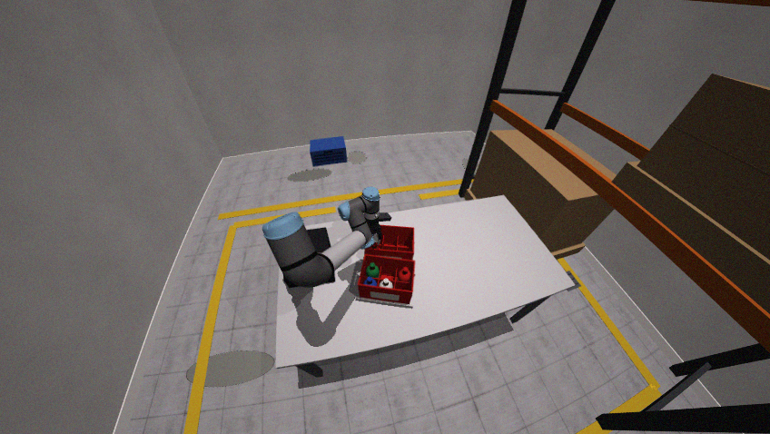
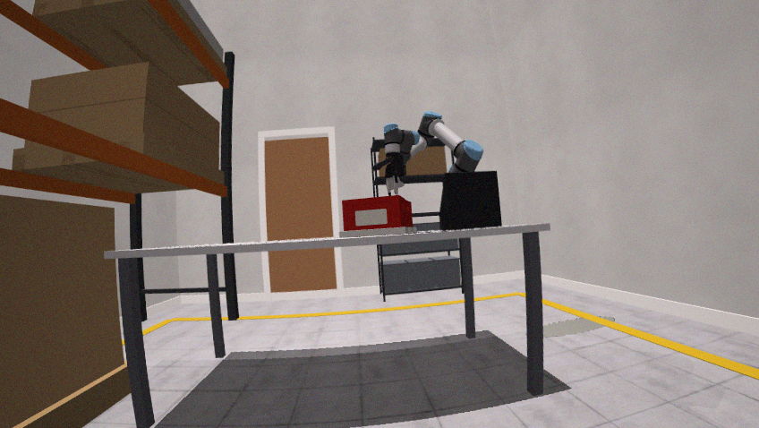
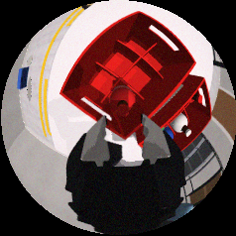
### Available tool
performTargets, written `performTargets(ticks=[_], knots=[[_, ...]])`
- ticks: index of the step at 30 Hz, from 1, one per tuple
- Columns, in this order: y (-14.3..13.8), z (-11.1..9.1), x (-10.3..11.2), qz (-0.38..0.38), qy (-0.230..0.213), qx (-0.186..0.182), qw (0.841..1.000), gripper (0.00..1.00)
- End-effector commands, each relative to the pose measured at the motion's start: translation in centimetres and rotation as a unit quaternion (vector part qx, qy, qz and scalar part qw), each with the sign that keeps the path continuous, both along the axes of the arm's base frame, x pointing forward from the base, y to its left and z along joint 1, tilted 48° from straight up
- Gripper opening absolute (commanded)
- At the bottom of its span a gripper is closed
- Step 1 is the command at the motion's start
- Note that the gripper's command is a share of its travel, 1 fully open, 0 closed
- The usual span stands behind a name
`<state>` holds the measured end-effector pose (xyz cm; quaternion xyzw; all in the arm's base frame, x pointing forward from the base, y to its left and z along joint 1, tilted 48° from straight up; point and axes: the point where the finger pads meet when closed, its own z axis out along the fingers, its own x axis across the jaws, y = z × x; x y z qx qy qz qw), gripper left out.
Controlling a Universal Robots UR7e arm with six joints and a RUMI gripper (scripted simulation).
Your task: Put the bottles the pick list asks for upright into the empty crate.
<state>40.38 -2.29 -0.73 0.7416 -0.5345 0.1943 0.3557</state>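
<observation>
Hand: released (image 1: pixel 372 243) (image 2: pixel 392 193) (image 3: pixel 124 117), fingertips parted part-way with nothing gripped, above the receiving crate's corner.
Red bottle: in the receiving crate (image 1: pixel 405 232) (image 3: pixel 176 57), the bottle (image 3: pixel 122 95) appearing upright in a corner cell near the fingertips.
Stock crate: beside it (image 1: pixel 360 293) (image 2: pixel 393 213) (image 3: pixel 198 118), nearer the counter's (image 1: pixel 463 263) (image 2: pixel 265 245) (image 3: pixel 61 69) front long edge in the top view; green (image 1: pixel 371 271), blue (image 1: pixel 370 281) (image 3: pixel 169 133), white (image 1: pixel 385 282) (image 3: pixel 179 124) and second red bottle (image 1: pixel 404 274) stand inside.
Crate position: both near the counter's arm-end edge, well apart from its opposite short edge.
Pick list: not readable here, so the order cannot be checked.
Fingertip risk: a sideways move while low could catch the bottle's cap or the crate wall, tipping the bottle or shifting a loose crate.
Count risk: misreading the list could bring one bottle too many or the wrong colour.
Wrist view: shows the placed bottle, which the arm hides from the top view.
Top view: shows the green bottle clearly; the exterior view shows crate walls but no bottles.
</observation>
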Motion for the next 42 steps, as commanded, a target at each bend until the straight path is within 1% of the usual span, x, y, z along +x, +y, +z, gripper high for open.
performTargets(ticks=[1,10,14,42], knots=[[0.9,0.8,0.1,0.000,0.000,0.000,1.000,0.38],[2.7,2.4,0.4,0.000,0.000,0.000,1.000,0.38],[3.1,2.8,0.4,0.000,0.000,0.000,1.000,0.38],[3.1,2.8,0.4,0.000,0.000,0.000,1.000,0.38]])
